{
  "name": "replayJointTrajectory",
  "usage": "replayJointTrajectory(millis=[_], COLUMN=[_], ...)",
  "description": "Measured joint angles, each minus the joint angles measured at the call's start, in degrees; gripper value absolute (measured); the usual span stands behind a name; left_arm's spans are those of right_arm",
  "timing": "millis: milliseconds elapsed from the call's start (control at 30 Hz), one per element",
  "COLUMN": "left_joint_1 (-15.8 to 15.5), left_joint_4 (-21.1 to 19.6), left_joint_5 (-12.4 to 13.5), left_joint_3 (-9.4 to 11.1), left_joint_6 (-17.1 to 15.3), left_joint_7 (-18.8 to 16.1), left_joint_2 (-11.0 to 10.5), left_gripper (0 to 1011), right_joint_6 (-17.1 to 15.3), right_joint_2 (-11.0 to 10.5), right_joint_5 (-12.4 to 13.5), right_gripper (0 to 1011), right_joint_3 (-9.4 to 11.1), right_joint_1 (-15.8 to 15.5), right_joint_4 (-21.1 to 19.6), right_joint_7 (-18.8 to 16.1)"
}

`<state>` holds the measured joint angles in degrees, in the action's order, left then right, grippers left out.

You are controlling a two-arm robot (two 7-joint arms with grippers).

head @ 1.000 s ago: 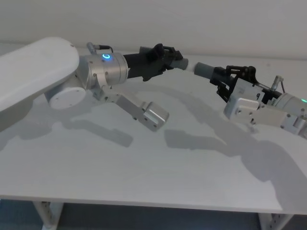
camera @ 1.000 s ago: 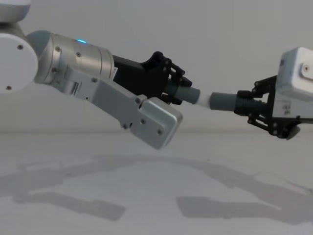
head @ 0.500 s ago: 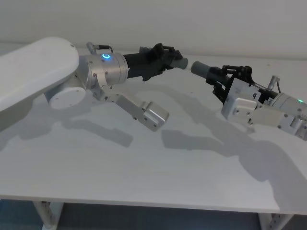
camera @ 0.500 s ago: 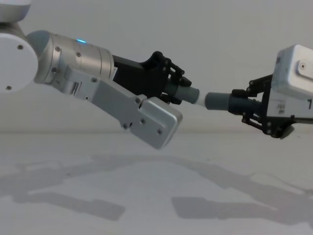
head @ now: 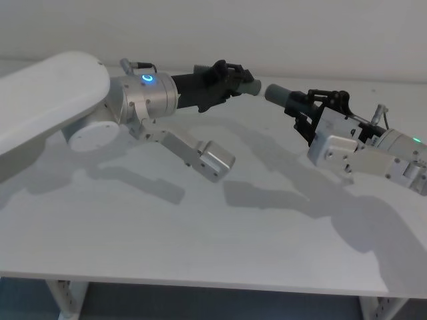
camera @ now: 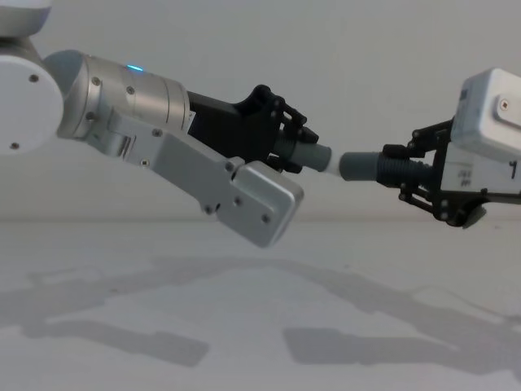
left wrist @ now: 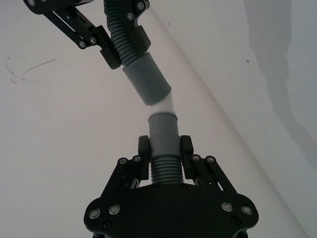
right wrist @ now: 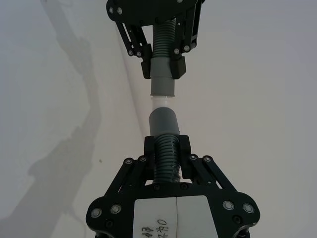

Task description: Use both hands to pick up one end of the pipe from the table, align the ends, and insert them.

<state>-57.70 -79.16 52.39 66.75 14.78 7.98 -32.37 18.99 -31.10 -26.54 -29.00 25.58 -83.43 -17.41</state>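
Above the table point(head: 200, 247), the left gripper point(camera: 286, 149) clamps one pipe piece point(left wrist: 163, 136) by its ribbed stretch, leaving the pale tip point(left wrist: 161, 106) free ahead of its fingers. Facing it, the right gripper point(camera: 411, 173) grips the other pipe piece point(camera: 362, 166), whose open mouth point(head: 270, 93) meets that tip slightly angled, so insertion looks barely started.

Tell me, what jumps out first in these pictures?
Two arms meet in mid-air above the white table, each holding a grey pipe piece. The left gripper and right gripper point their pipes end to end, a pale tip bridging the small gap between them.
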Motion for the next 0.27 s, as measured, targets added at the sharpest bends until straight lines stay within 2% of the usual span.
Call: replayJointTrajectory(millis=[267], left_joint_1=[0.0], left_joint_4=[0.0], left_joint_5=[0.0], left_joint_3=[0.0], left_joint_6=[0.0], left_joint_7=[0.0], left_joint_2=[0.0], left_gripper=[368], right_joint_6=[0.2], right_joint_2=[0.1], right_joint_5=[0.1], right_gripper=[275], right_joint_3=[0.1], right_joint_1=[0.0], right_joint_4=[0.0], right_joint_7=[0.1])
